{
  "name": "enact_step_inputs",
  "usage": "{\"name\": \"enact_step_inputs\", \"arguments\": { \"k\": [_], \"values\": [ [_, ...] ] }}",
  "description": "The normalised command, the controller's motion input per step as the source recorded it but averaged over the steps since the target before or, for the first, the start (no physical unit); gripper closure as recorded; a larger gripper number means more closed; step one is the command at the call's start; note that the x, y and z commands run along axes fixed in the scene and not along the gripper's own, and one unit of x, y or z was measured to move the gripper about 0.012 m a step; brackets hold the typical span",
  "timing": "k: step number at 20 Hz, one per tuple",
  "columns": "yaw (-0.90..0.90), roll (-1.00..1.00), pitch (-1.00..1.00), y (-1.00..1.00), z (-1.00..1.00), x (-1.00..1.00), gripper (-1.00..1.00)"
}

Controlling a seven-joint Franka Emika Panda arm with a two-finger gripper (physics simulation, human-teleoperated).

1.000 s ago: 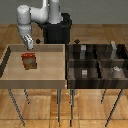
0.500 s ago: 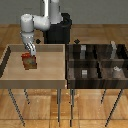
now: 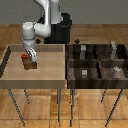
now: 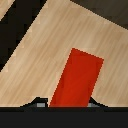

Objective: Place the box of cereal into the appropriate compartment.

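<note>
The box of cereal (image 3: 29, 61) is a small red-orange box that stands in the tan tray (image 3: 47, 72), near its far corner at the exterior view's left. My gripper (image 3: 30, 55) is directly over it, with the fingers down around its top. In the wrist view the red box (image 4: 77, 77) fills the middle and reaches down between my two grey fingertips (image 4: 38, 102), which sit close to its sides. My gripper (image 4: 66, 104) looks open and straddles the box. The box rests on the tray floor.
A dark tray with several compartments (image 3: 97, 62) stands at the exterior view's right, next to the tan tray. Small grey blocks (image 3: 85, 73) and a pale object (image 3: 116, 71) lie in its compartments. Both trays stand on thin metal legs.
My gripper has come down a little over the box of cereal. The box has stayed in place on the tray.
</note>
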Motion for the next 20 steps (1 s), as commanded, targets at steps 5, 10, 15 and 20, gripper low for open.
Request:
{"name": "enact_step_inputs", "arguments": {
  "k": [5, 10, 15, 20],
  "values": [
    [0.00, 0.00, 0.00, 0.00, 0.20, 0.00, 1.00],
    [0.00, 0.00, 0.00, 0.00, 1.00, 0.00, 1.00],
    [0.00, 0.00, 0.00, 0.00, 1.00, -0.10, 1.00],
    [0.00, 0.00, 0.00, 0.00, 0.00, -0.60, 1.00]
  ]
}}
